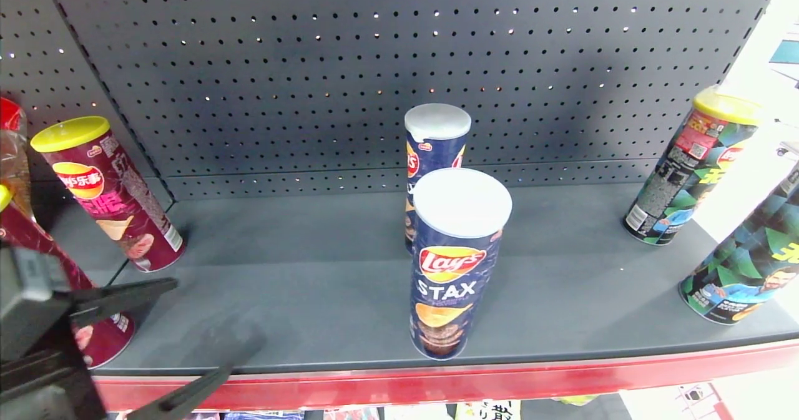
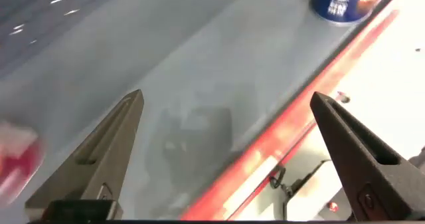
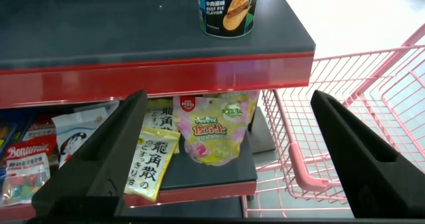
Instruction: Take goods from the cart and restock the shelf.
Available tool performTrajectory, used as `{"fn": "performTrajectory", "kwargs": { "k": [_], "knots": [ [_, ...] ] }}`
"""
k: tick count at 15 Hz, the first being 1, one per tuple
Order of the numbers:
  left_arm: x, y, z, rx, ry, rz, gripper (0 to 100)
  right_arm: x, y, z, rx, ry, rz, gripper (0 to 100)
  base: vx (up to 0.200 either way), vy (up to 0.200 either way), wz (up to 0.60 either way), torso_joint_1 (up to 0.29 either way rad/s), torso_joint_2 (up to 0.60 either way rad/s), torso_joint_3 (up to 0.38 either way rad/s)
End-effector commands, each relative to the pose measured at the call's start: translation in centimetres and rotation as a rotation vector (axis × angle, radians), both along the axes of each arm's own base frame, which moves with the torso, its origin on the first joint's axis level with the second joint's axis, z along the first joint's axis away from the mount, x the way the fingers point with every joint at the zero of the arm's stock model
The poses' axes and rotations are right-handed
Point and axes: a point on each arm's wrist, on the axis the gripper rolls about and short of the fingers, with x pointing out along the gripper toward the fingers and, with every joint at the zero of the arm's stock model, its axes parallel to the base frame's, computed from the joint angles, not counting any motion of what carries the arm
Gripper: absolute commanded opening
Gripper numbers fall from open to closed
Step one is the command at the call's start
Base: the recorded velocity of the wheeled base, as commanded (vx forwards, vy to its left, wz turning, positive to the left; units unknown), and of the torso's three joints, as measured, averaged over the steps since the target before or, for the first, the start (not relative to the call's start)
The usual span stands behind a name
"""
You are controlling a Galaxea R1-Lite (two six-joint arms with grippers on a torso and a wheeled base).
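- While neither arm carries anything, the left gripper sits at the front left corner of the shelf. Its jaws are spread wide over the grey deck and the red front lip.
- The right gripper hangs in front of that red lip, below deck level. Its jaws are wide apart with nothing between them.
- The pink wire cart stands just beside the shelf, beyond the right gripper.
- The front blue can stands upright at mid-shelf, near the front edge.
- The back blue can stands upright right behind it; I cannot tell whether the two touch.
- The rear maroon can stands at the left end, toward the pegboard.
- The front maroon can is near the lip, partly hidden by the left gripper. The red smear at the edge of the left wrist view is probably the rear maroon can.
- The rear green can and the front green can stand at the right end, one behind the other.
- On the lower shelf, a yellow bag lies beside a pink bag, and their edges overlap.
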Motion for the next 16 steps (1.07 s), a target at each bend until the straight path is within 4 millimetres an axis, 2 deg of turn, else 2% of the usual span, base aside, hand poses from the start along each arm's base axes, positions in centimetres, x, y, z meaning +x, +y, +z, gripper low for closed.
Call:
{"fn": "performTrajectory", "kwargs": {
  "k": [1,2,4,5,7,9,11,12,14,16],
  "knots": [
    [-9.6,4.4,-0.3,-0.082,-0.154,0.154,100,0.0,0.0,0.0,-0.006,0.002,0.001,100,0.0,0.0,0.0,0.0,0.0,0.0],
    [-11.7,5.0,-1.2,-0.116,-0.133,0.234,100,0.0,0.0,0.0,-0.009,0.002,0.001,100,0.0,0.0,0.0,0.0,0.0,0.0],
    [-14.0,5.4,-3.0,-0.175,-0.094,0.42,100,0.0,0.0,0.0,-0.019,0.003,0.001,100,0.0,0.0,0.0,0.0,0.0,0.0],
    [-14.4,5.4,-3.4,-0.188,-0.082,0.469,100,0.0,0.0,0.0,-0.021,0.003,0.001,100,0.0,0.0,0.0,0.0,0.0,0.0],
    [-15.0,5.4,-5.5,-0.202,0.002,0.684,100,0.0,0.0,0.0,-0.026,0.003,-0.003,100,0.0,0.0,0.0,0.0,0.0,0.0],
    [-14.8,5.1,-8.8,-0.223,0.042,0.879,100,0.0,0.0,0.0,-0.045,0.005,-0.003,100,0.0,0.0,0.0,0.0,0.0,0.0],
    [-14.7,4.9,-9.3,-0.329,-0.005,0.836,100,0.0,0.0,0.0,-0.042,0.003,-0.001,100,0.0,0.0,0.0,0.0,0.0,0.0],
    [-14.0,4.8,-8.9,-0.386,-0.087,0.777,100,0.0,0.0,-0.1,-0.022,0.004,-0.002,100,0.0,0.0,0.0,0.0,0.0,0.0],
    [-12.5,4.7,-9.8,-0.329,-0.193,0.68,100,0.0,0.0,0.0,0.019,0.0,-0.008,100,0.0,0.0,0.0,0.0,0.0,0.0],
    [-11.8,4.6,-10.4,-0.351,-0.246,0.616,100,0.0,0.0,0.0,0.045,-0.003,-0.007,100,0.0,0.0,0.0,0.0,0.0,0.0]
  ]
}}
